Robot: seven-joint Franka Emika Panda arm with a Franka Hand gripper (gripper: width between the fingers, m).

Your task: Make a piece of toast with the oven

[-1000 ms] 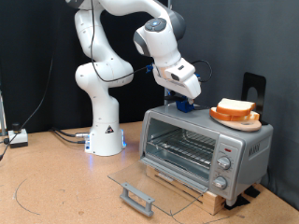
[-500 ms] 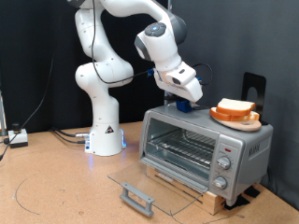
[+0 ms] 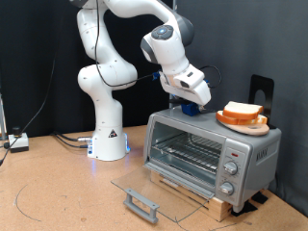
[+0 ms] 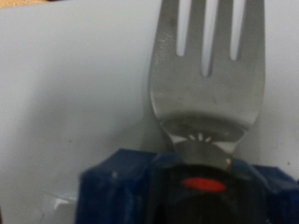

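Arm slightly shifted — fork [image 4: 210,75] over oven [image 3: 212,152] top.

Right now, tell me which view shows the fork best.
The wrist view: the fork fills it, with metal tines and a black handle over the oven's grey top. In the exterior view, only a small blue part shows below the end effector above the oven; the tines aren't discernible.

The oven [image 3: 212,151] door [image 3: 146,191] lies fully open and flat, leaving the cavity mouth unobstructed from the front. On the oven roof, the gripper [image 3: 192,104] occupies the exterior view's left part; a tan plate [image 3: 242,119] occupies the right.
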